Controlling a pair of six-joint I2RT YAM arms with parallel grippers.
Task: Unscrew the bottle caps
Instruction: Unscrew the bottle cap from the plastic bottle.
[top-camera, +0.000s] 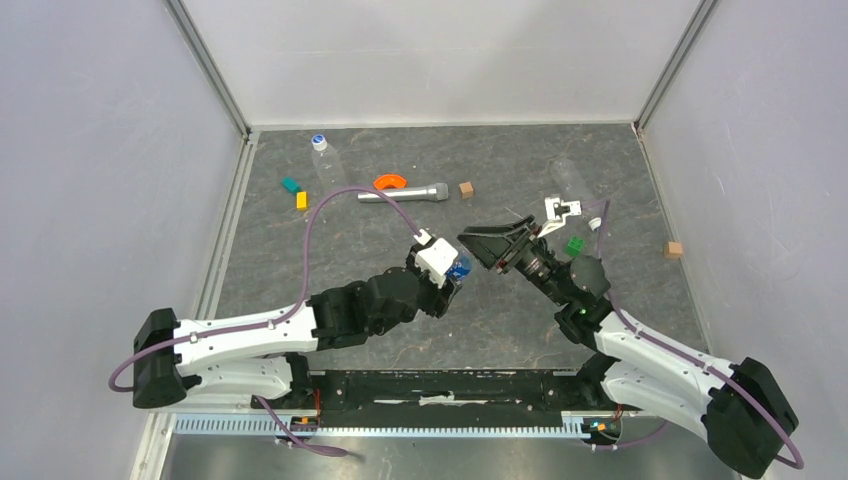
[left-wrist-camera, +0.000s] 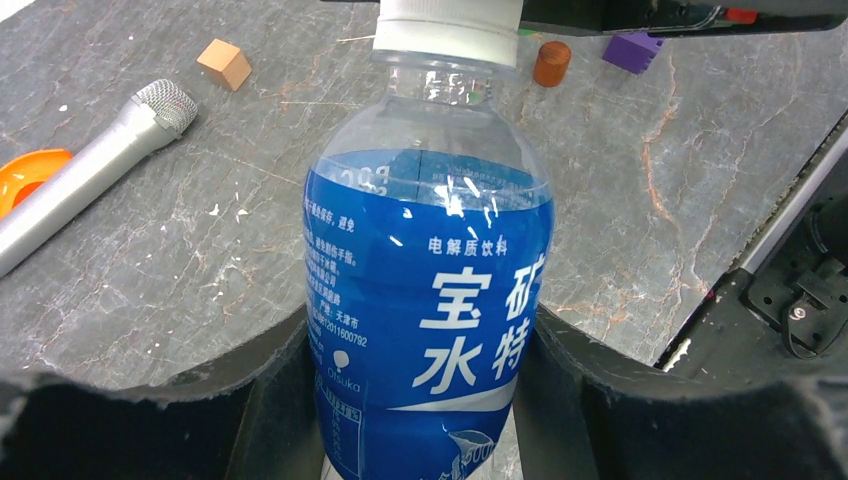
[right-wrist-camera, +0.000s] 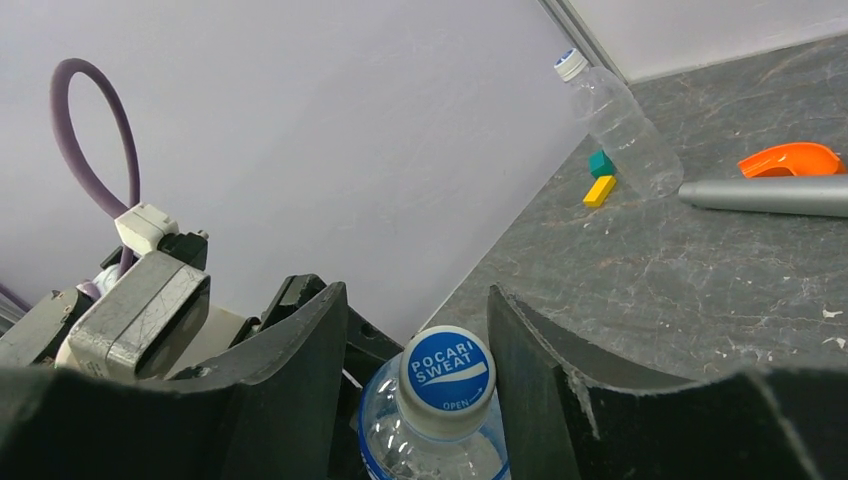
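My right end effector (right-wrist-camera: 415, 291) straddles the cap (right-wrist-camera: 448, 372) but is unclenched: the cap sits hard by one side, with a gap on the other. My left end effector (left-wrist-camera: 420, 320) is clenched on the bottle (left-wrist-camera: 425, 230) at its label, holding it above the counter (left-wrist-camera: 650, 150). Closing off-centre could shove the neck sideways and twist the bottle in my left grip. Then the cap would turn with the bottle and never loosen. Squeezing too hard may buckle the thin wall.

Lab test cell: white panel walls (top-camera: 100, 150), aluminium frame (top-camera: 207, 68), marbled tabletop (top-camera: 440, 150).
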